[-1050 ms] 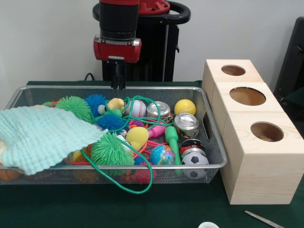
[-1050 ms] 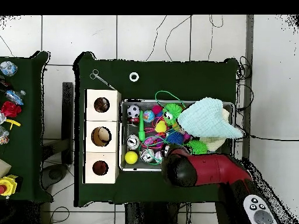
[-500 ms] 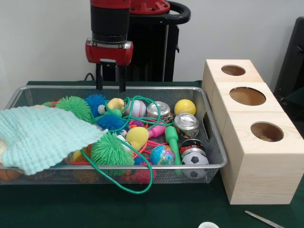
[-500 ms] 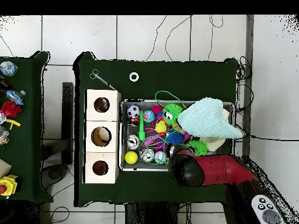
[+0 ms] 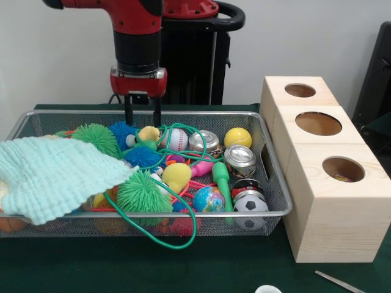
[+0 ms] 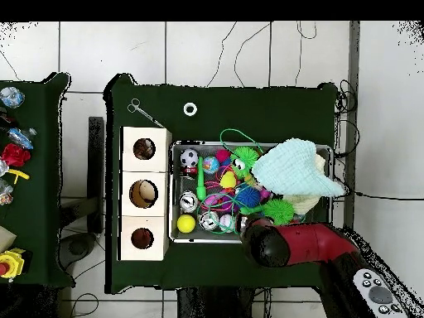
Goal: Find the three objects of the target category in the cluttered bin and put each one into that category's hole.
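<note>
My gripper (image 5: 142, 121) hangs open and empty over the far side of the wire bin (image 5: 278, 183), just above a blue spiky ball (image 5: 124, 130) and a yellow toy (image 5: 148, 132). In the bin lie a baseball (image 5: 178, 139), a yellow ball (image 5: 237, 137), a globe ball (image 5: 209, 199), a soccer ball (image 5: 250, 206), two tin cans (image 5: 239, 160), green spiky balls (image 5: 142, 192) and a green cord (image 5: 153, 235). A mint cloth (image 5: 52, 174) covers the bin's left part. In the overhead view the arm (image 6: 269, 244) hides the gripper.
A wooden box (image 5: 324, 213) with three round holes stands right of the bin; its nearest hole (image 5: 343, 169) holds something small. Metal tweezers (image 5: 339, 281) and a white ring (image 6: 190, 108) lie on the green table. A side table (image 6: 12, 149) holds more toys.
The gripper shifted left along the bin's far rim, opened its fingers and then dropped a little toward the toys.
</note>
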Robot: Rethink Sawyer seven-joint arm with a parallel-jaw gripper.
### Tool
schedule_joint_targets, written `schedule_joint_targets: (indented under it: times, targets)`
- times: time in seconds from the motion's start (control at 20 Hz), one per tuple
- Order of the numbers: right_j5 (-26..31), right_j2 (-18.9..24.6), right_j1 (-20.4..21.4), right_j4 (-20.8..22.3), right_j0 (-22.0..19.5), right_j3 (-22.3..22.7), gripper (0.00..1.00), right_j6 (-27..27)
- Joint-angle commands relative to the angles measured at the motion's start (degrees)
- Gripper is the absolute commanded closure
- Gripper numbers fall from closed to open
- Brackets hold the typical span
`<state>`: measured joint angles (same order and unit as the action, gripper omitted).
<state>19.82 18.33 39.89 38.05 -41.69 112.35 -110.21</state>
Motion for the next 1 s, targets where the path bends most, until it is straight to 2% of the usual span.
schedule_joint_targets:
  times: [0.05, 0.35, 0.7, 1.0]
  targets:
    - [0.2, 3.4, -2.8, 2.2, 2.7, -1.6, 0.00, 1.8]
    - [-0.4, 2.1, -2.6, 0.7, 4.1, -0.8, 0.00, -0.7]
    - [0.9, 2.6, -3.1, 1.9, 0.3, -1.0, 0.00, 3.3]
    - [1.4, 3.8, -4.1, 4.6, -3.4, -0.5, 0.00, 7.8]
